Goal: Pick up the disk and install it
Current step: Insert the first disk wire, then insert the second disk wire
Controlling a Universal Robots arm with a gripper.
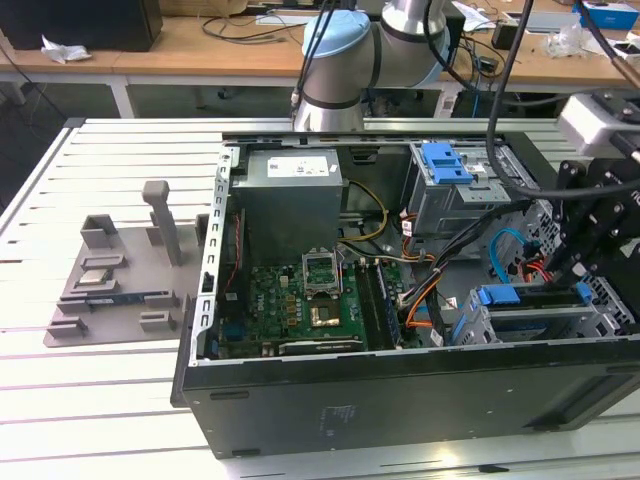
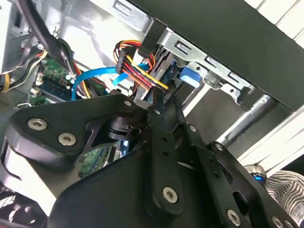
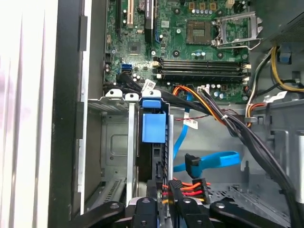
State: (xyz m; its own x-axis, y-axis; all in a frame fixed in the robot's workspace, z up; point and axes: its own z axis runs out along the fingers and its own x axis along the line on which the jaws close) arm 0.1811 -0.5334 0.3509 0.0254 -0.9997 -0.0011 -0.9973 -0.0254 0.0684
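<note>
Slatted aluminium bench (image 1: 100,400), open computer case (image 1: 400,400) lying on its side; you have the gripper (image 3: 161,209) low at the drive cage (image 3: 114,142), fingers nearly shut at the end of the disk (image 3: 153,152), which stands edge-on in its bay (blue rail tab (image 3: 154,126) uppermost). Push straight along the rails and mind the power plug (image 3: 183,186) just beside your fingers.

blue disk rails (image 3: 153,126), green mobo (image 1: 300,300), blk tool (image 3: 164,209), grey case (image 1: 400,400)
</note>
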